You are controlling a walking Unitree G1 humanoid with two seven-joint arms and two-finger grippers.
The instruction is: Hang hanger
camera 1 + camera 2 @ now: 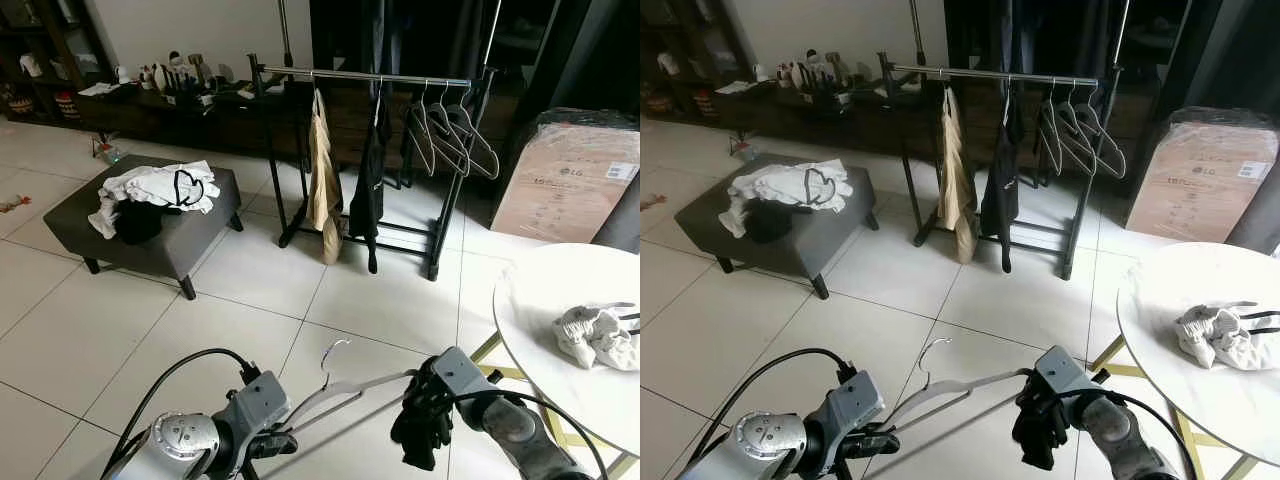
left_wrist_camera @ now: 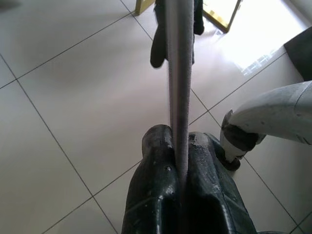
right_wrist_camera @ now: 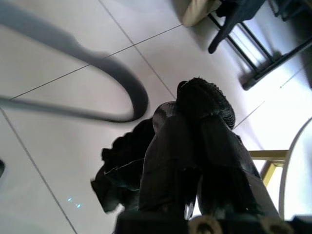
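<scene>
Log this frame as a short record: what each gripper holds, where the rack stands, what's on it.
left gripper: shut on hanger, at one end
right gripper: shut on black cloth, by the hanger's other end
rack: ahead across the tile floor, not yet reached
on rack: beige garment, black garment, empty hangers
bench: ahead to the left, clothes piled on it

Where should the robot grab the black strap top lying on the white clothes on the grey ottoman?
Grip the black strap top at its looped strap, coming down from above: the loop lies open and flat on top of the white clothes on the grey ottoman, so a finger could probably slip under it.
</scene>
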